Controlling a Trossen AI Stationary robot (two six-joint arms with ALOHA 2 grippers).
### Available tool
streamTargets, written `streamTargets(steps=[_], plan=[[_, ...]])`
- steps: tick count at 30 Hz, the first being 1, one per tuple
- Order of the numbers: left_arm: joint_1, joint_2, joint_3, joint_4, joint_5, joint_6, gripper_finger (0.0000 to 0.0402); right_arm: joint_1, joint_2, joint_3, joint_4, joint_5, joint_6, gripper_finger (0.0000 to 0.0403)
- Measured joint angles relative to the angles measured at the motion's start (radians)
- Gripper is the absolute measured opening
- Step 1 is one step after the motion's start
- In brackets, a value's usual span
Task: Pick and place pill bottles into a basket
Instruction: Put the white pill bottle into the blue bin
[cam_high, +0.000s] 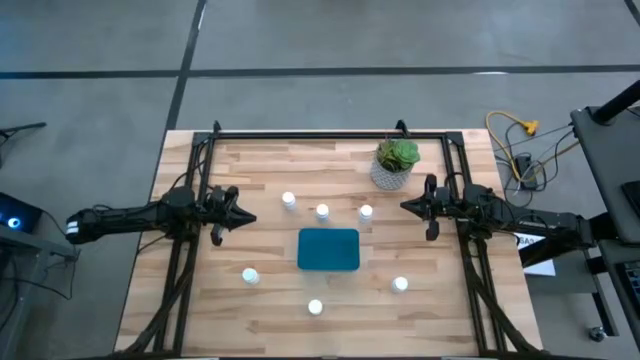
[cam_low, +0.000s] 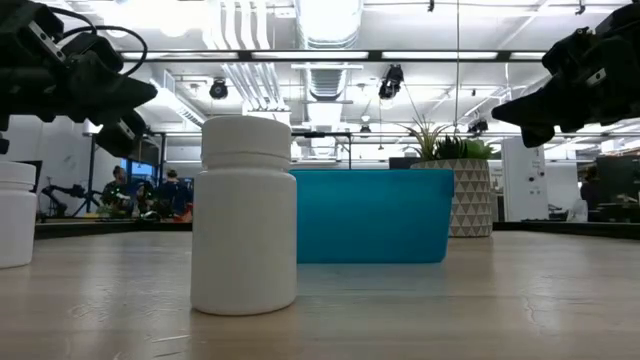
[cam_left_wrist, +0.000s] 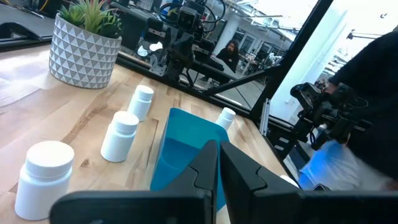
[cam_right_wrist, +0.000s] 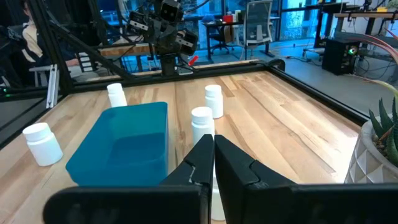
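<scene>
Six pill bottles (cam_high: 322, 211) ringed the empty basket (cam_high: 329, 249), between both end effectors.
Left end effector (cam_high: 246, 218) and right end effector (cam_high: 405, 206) hovered closed, holding nothing, above the wooden table (cam_high: 270, 325); an office lay behind.

Light wooden table (cam_high: 270, 310) with black frame rails (cam_high: 330, 135) carries a teal basket (cam_high: 329, 249) at centre and a white patterned plant pot (cam_high: 392, 172) near the far edge. Six white pill bottles (cam_high: 322, 211) stand scattered on the wood around the basket, none touching it.
</scene>
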Motion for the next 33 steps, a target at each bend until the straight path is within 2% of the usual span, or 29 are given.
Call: streamTargets(steps=[2,9,12,14,21,24,30,33], plan=[[0.0,0.0,0.0,0.0,0.0,0.0,0.0,0.0,0.0,0.0,0.004,0.0,-0.039,0.0009],[0.0,0.0,0.0,0.0,0.0,0.0,0.0,0.0,0.001,0.0,0.014,0.0,-0.412,0.0008],[0.0,0.0,0.0,0.0,0.0,0.0,0.0,0.0,0.0,0.0,0.014,0.0,-0.481,0.0009],[0.0,0.0,0.0,0.0,0.0,0.0,0.0,0.0,0.0,0.0,0.015,-0.002,-0.459,0.0008],[0.0,0.0,0.0,0.0,0.0,0.0,0.0,0.0,0.0,0.0,0.028,-0.004,-0.044,0.0009],[0.0,0.0,0.0,0.0,0.0,0.0,0.0,0.0,0.0,0.0,0.101,-0.004,0.276,0.0008],[0.0,0.0,0.0,0.0,0.0,0.0,0.0,0.0,-0.001,0.0,0.236,-0.002,1.026,0.0008],[0.0,0.0,0.0,0.0,0.0,0.0,0.0,0.0,0.0,0.0,0.24,0.002,1.255,0.0008]])
